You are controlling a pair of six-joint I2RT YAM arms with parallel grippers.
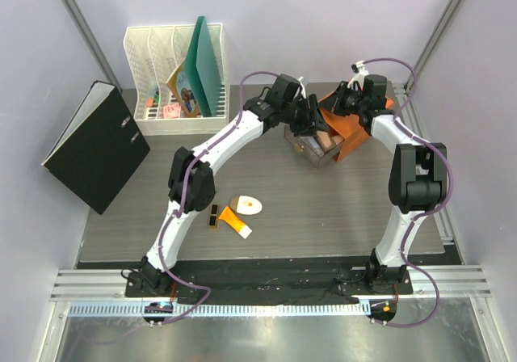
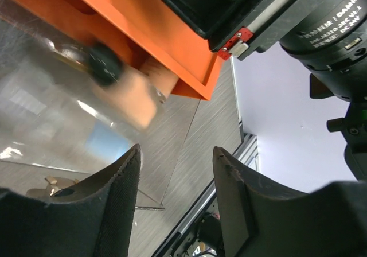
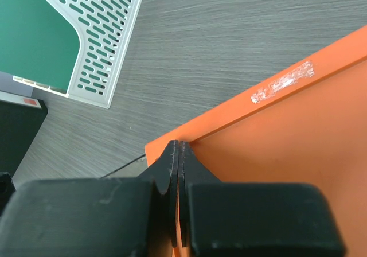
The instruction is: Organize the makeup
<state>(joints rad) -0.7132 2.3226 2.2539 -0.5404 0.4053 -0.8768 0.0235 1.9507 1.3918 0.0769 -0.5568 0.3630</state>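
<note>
Bench (image 1: 323, 225) carries everything. Orange box (image 3: 287, 154) lies under the right tool (image 3: 179, 154), which is pinched shut at its top edge. Clear drawer (image 1: 311, 148) juts out just ahead of the left tool (image 2: 178, 151), whose jaws stand apart, holding nothing (a blurred peach bottle (image 2: 129, 93) shows through the drawer wall). Compact (image 1: 248, 204), orange tube (image 1: 236, 223) and lipstick (image 1: 213, 217) lie well back from that tool, toward the arm bases.

White links (image 1: 222, 140), black joints (image 1: 191, 183) and end effectors (image 2: 178, 152) — purple cables (image 1: 260, 74) alongside.
</note>
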